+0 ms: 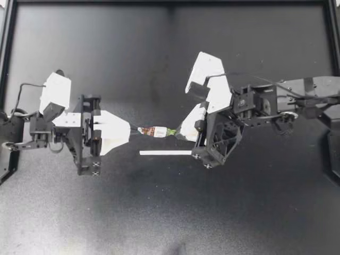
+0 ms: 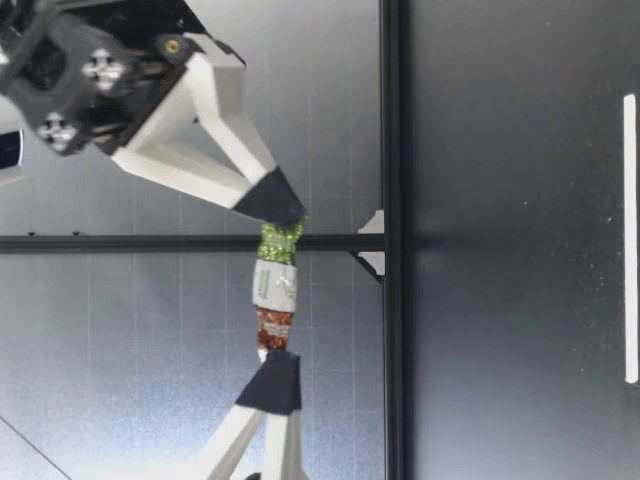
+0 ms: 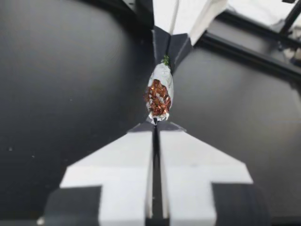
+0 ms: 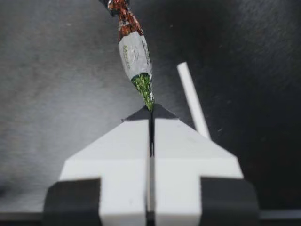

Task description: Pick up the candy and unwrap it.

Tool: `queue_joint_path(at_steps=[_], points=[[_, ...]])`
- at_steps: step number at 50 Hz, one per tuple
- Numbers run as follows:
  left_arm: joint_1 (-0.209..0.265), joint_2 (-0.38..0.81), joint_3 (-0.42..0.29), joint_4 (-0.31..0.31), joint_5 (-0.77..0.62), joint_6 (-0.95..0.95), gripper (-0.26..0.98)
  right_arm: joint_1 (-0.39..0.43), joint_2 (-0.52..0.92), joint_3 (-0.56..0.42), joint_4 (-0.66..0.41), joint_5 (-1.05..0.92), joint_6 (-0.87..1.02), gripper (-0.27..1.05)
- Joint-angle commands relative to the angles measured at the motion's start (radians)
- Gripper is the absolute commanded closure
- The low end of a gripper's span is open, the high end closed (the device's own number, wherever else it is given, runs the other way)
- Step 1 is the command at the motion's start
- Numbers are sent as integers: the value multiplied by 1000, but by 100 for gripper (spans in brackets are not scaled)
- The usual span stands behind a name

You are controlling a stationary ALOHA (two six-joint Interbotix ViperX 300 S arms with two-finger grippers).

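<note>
One surface [image 1: 106, 212]: dark, matte, carries only the strip
left end effector [image 1: 132, 130]: fingers pressed together, pinching the candy's red-brown twisted end
right end effector [image 1: 178, 133]: fingers pressed together, pinching the green twisted end
white strip [image 1: 165, 153]: lies flat on the surface, under and just beside the candy
candy [image 1: 155, 131]: stretched between both tips, held in the air above the surface, wrapper on

The small foil-wrapped candy [image 1: 155, 131], white in the middle with green and red-brown twisted ends, is crinkled and glossy. The white plastic fingers of the left pincer [image 1: 131, 131] and right pincer [image 1: 178, 133] look smooth and matt, their black tips dull. The black surface [image 1: 159, 212] is matt and faintly speckled.
</note>
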Motion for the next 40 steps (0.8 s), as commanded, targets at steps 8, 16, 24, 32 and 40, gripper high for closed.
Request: queue_joint_path(at_steps=[8,16,24,32,40], points=[[-2,28,-67,0,-8,60,90,0,2,-55,-23,-58,-23,95],[2,48,-84,-5,-21,57,90,0,6,-66,-32,-57,-18,95],[2,26,-55,-25,-23,40,90,0,-3,-46,-29,-21,-3,95],[2,-3,-12,-58,-23,8,90,0,-23,-18,-25,8,34,95],[2,-11,3,-58,-15,-74,90,0,-38,-11,-23,8,58,95]])
